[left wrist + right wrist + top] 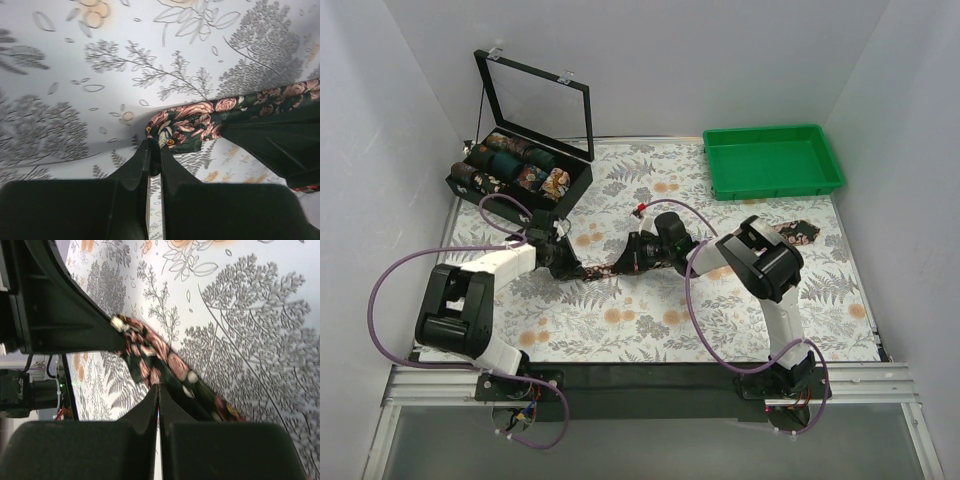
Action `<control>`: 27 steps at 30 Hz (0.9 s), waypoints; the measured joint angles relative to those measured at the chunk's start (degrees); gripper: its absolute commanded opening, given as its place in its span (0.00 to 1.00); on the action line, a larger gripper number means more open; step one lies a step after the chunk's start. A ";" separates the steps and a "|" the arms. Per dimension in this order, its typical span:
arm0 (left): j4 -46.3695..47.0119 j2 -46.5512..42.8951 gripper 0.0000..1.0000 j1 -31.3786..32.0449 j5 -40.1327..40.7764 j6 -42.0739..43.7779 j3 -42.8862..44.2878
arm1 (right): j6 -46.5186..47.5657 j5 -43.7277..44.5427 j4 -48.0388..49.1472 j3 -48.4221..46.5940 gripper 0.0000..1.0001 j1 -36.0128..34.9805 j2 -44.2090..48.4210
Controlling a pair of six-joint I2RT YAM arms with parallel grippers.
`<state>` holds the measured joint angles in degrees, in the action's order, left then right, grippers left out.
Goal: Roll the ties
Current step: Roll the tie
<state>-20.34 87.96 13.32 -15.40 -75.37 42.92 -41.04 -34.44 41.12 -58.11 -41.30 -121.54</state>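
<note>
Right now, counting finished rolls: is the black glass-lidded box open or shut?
Open: the black box has its clear lid raised at the back; rolled ties show inside.

Left wrist view: the tie [192,120] runs off the right edge. Its lower side is hidden behind a dark, blurred shape [272,145], and its folded tip disappears between the closed fingers of the left gripper [160,150].

Right wrist view: the tie's near end is blurred and slips out of sight behind the right gripper [158,390].

Overhead view: the middle of the tie lies hidden beneath the right arm [765,265]. The rolls [520,165] in the box [575,185] are small, but some of their prints can be made out.
</note>
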 measured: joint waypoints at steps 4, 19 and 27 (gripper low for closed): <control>-5.92 -2.43 0.00 -0.04 5.16 2.27 1.86 | 1.25 1.51 -2.54 2.29 0.06 0.09 3.39; -22.32 -1.86 0.00 5.66 24.92 6.16 11.32 | 5.03 4.66 -7.69 2.91 0.08 -0.15 9.51; -28.13 3.04 0.00 10.78 33.70 5.29 17.57 | 4.94 5.18 -8.15 -0.17 0.08 -1.95 6.93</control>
<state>-48.47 91.00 24.10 18.31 -70.08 60.49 -36.10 -29.26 32.97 -58.28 -43.24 -114.61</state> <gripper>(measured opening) 0.056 0.076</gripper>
